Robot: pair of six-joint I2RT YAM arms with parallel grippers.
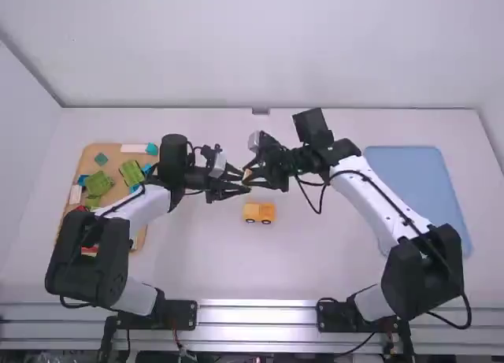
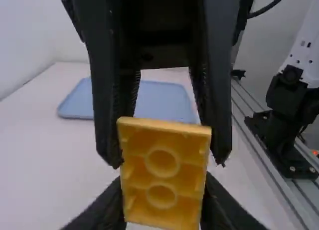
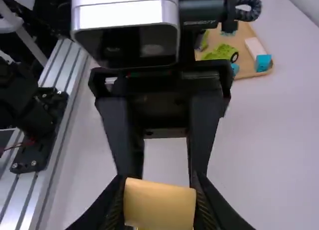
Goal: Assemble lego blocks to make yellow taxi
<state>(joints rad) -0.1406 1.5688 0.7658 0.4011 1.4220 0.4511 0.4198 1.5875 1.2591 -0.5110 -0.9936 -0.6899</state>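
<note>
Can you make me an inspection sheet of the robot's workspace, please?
Surface: white table, metal rails along the near edge.
Job's things: yellow toy car on the table; yellow block held above it.
Clutter: green pieces on a wooden tray, left; blue tray, right.
Grippers: left gripper and right gripper both have fingers at the yellow block's sides.
Cables: black cables along both arms, one looping loosely.
Surroundings: white walls; people, nothing seen.
</note>
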